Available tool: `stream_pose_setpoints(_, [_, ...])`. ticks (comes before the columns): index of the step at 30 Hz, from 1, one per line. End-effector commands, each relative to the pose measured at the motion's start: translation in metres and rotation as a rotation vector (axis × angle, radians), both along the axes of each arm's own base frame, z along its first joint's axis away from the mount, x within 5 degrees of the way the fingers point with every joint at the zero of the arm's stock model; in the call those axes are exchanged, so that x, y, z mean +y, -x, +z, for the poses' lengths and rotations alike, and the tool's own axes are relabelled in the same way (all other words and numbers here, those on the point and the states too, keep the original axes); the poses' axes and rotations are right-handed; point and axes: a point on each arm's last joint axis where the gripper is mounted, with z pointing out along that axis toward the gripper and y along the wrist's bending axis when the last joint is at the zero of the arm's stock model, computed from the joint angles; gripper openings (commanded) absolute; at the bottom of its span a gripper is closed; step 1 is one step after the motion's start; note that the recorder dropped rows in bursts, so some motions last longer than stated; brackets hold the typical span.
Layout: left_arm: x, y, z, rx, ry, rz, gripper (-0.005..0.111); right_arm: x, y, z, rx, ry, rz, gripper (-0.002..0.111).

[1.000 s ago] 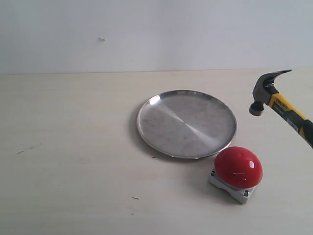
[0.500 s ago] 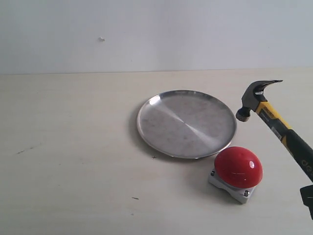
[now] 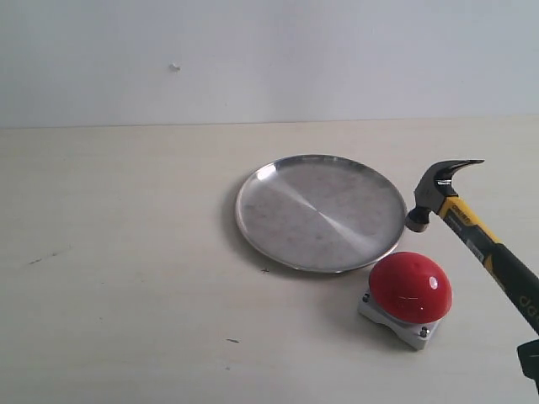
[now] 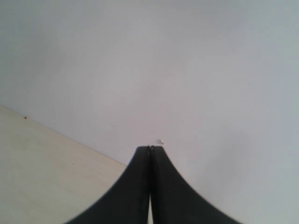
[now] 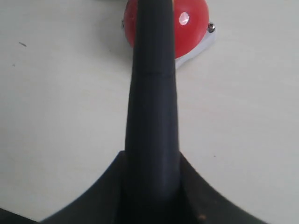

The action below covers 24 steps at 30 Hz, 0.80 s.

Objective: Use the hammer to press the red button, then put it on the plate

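worktop (image 3: 126, 252): pale and flat; the plate and button are carried on it, grouped towards the right arm's side.
plate (image 3: 320, 212): laid flat and bare near the middle, just beside the button; judged to be kept free as the hammer's final resting place.
hammer (image 3: 473, 239): held off the worktop and tilted, head uppermost and striking face turned down; the head is seen next to the plate's rim and just short of the dome, so a downward press is judged to be lined up.
red button (image 3: 410, 288): seated on its grey base, not yet touched by the hammer.
right hand (image 5: 152, 182): clamped on the hammer's black handle, far from the head, so that reach is gained.
left hand (image 4: 150, 151): pressed together, nothing held, raised towards the wall and kept clear of the work.
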Motion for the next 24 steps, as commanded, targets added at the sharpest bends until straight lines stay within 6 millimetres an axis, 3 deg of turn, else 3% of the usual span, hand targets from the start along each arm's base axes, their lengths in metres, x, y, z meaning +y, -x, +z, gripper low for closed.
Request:
stream_pose_setpoints(1, [0.001,0.000,-0.001,0.000,0.000,0.006,0.000,-0.002,-0.009,0.009,-0.149,0.016,0.005,0.000])
stream_pose_setpoints(9, [0.001,0.000,-0.001,0.000,0.000,0.006,0.000,-0.018,-0.026,0.037,-0.099,0.363,0.077,0.000])
stream_pose_setpoints(17, [0.001,0.000,-0.001,0.000,0.000,0.006,0.000,-0.015,-0.026,0.041,-0.144,0.416,0.244,0.000])
stream_pose_setpoints(24, [0.001,0.000,-0.001,0.000,0.000,0.006,0.000,-0.014,-0.007,0.046,-0.141,0.360,0.323,0.000])
